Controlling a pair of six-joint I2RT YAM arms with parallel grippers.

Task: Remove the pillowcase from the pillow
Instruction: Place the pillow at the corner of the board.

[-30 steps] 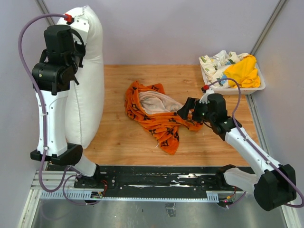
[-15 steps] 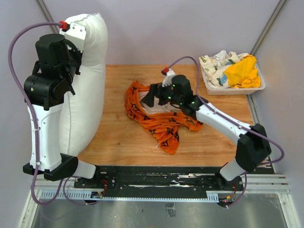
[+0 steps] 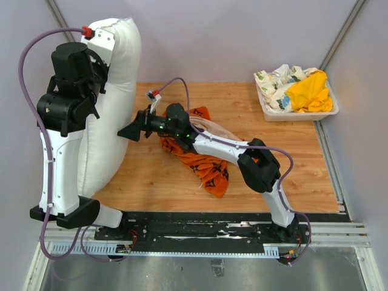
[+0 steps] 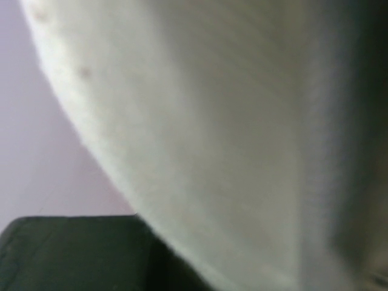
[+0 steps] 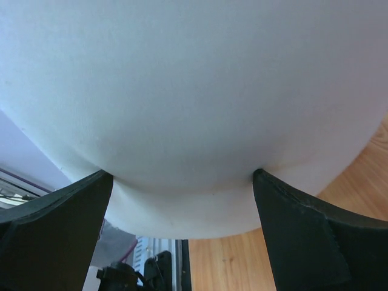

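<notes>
The jaws of the right gripper (image 3: pixel 130 128) (image 5: pixel 182 182) stand wide apart. In the right wrist view their two dark fingers (image 5: pixel 57 224) sit at the lower left and lower right corners, and the pillow (image 5: pixel 194 91) bulges down between them, touching both inner faces. Nothing is pinched there. From above, this gripper points left of centre and its tips meet the pillow's (image 3: pixel 112 109) right flank.

The left gripper (image 3: pixel 102 43) sits at the upper left of the top view, pressed into the pillow's top end. Its fingertips are buried in the fabric, and its jaws are nearly together, clamped on the pillow, which hangs upright from them. White cloth (image 4: pixel 212 121) fills almost the whole left wrist view, out of focus, with a dark shape in the lower left corner.

The worktop (image 3: pixel 273 170) is pale wood, with a black rail (image 3: pixel 200 227) along its near edge and plain lilac-grey walls (image 3: pixel 242 36) around it. A white tray (image 3: pixel 297 115) at the upper right holds a yellow cloth (image 3: pixel 309 91) and a floral cloth (image 3: pixel 276 82).

The pillow is plump, plain white and bare, standing on end along the left edge. The pillowcase (image 3: pixel 206 163) lies well apart from it at the centre of the worktop. It is a crumpled orange heap with black motifs, partly under the right arm, with a patch of its pale inside showing.
</notes>
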